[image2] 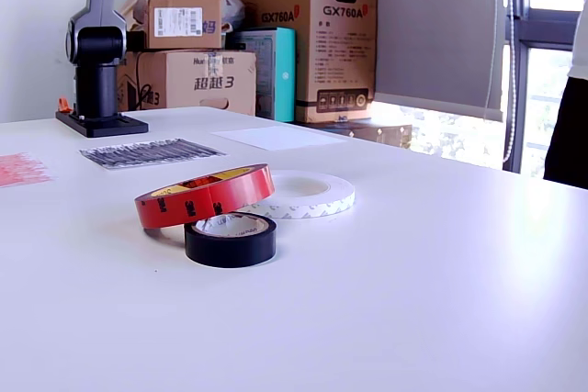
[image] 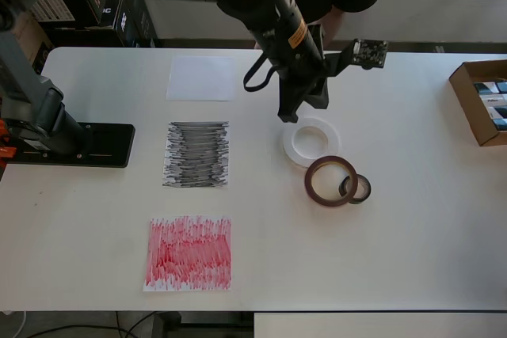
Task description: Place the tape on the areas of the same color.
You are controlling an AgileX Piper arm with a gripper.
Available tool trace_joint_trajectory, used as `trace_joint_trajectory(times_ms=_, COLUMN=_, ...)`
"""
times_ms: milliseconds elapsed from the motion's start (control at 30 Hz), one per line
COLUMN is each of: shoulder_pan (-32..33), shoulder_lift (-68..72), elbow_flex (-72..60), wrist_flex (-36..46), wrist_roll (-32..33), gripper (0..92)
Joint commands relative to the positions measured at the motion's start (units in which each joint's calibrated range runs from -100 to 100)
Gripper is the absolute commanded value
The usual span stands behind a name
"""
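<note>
In the overhead view the gripper hangs at about 11 o'clock of the white tape roll, its tip just over the ring's upper-left rim, and nothing seems to be in it, though how far the jaws stand apart cannot be told. The arm reaches down from the top of the frame, tilted toward 5 o'clock. The white roll lies flat, touching the red-brown tape roll propped on the small black tape roll; the white sheet lies at 10 o'clock.
</note>
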Motion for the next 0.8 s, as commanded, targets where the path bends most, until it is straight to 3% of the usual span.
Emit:
trace_joint_trajectory(times_ms=0, shoulder_pan=-1.4, shoulder_lift=1.6, elbow_flex=-0.5, wrist_flex=2.6, wrist_roll=4.2, gripper=0.2)
trace_joint_trajectory(times_ms=267, shoulder_pan=-3.4, shoulder_lift=4.2, elbow_flex=-0.7, wrist_flex=2.1, wrist_roll=4.8, gripper=0.2)
trace_joint_trajectory(times_ms=767, shoulder_pan=-1.0, shoulder_lift=13.2, elbow_flex=-6.3, wrist_flex=1.8, wrist_roll=4.1, gripper=0.2)
